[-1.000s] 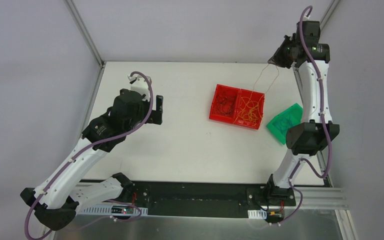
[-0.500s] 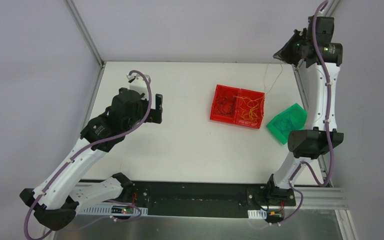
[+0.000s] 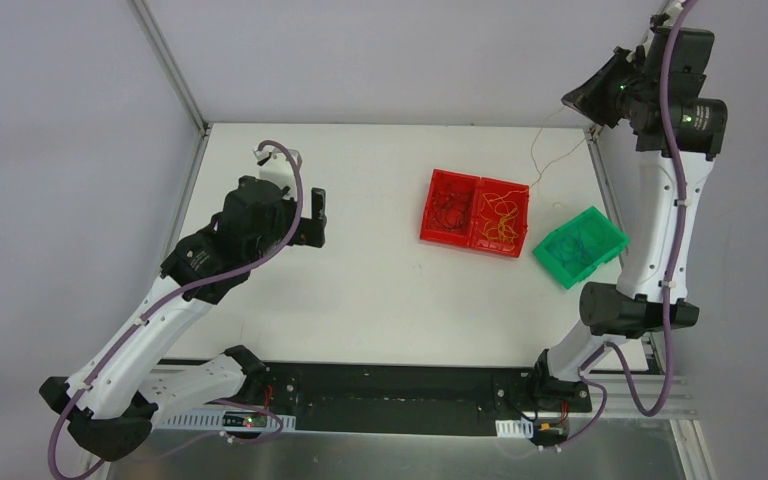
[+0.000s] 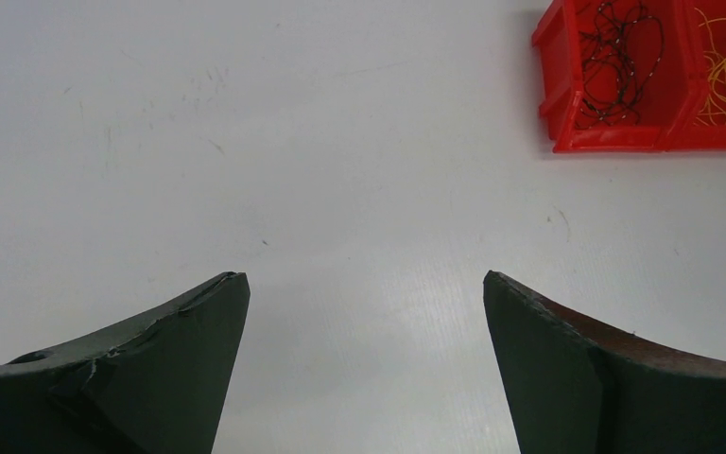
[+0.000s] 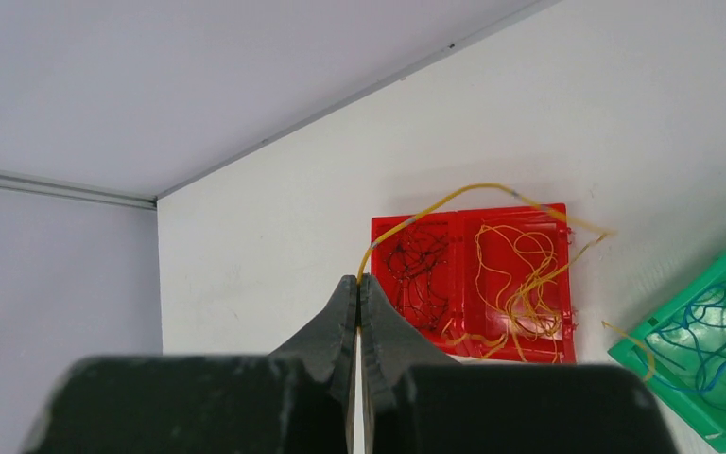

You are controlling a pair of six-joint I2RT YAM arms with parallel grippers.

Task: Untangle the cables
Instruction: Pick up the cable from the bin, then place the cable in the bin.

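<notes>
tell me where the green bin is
In the top view the green bin sits at the right edge of the table, just right of the red bin, with blue wires inside.

Top camera: fixed, high and behind the arm bases, looking down and forward; far enough off to take in the whole white table. Left wrist camera: much nearer the table, tilted down and across it, its own two fingers in the bottom corners, red tray cut off at upper right. Right wrist camera: high over the far right corner, looking down past its own fingers at the red tray and green tray. All three views share the red tray. Top and right wrist views also share the green tray and a yellow cable.
</notes>
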